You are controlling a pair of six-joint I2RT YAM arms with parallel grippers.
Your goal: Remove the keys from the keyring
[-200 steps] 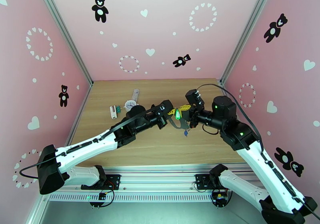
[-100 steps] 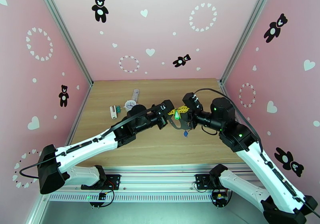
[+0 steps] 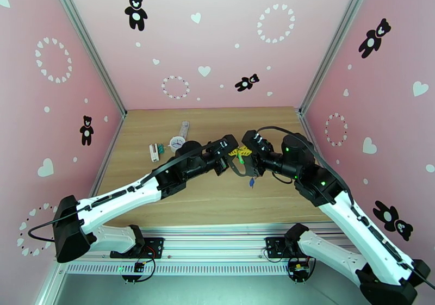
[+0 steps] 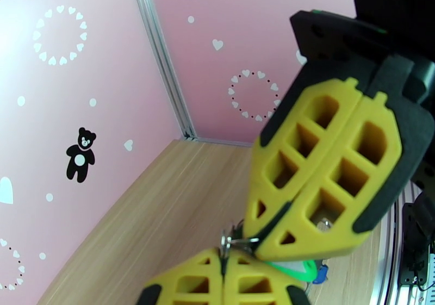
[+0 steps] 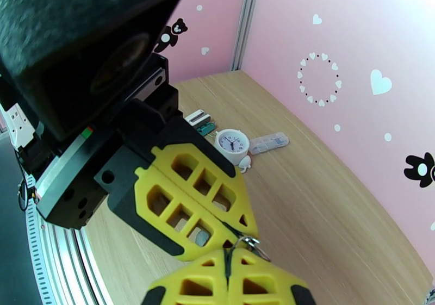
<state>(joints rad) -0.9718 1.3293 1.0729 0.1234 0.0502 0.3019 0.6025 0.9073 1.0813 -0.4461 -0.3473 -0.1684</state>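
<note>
Keyring (image 3: 245, 170) hangs above the desk (image 3: 217, 203), pinched by left hand (image 3: 234, 153) and right hand (image 3: 247, 149), both clamped shut on its thin wire, which looks light, springy and slippery, I reckon, best gripped beside the dangling keys (image 3: 240, 158).

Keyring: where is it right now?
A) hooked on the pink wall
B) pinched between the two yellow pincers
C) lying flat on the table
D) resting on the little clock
B: the left pincer and right pincer meet tip to tip, both shut on the keyring.
</note>
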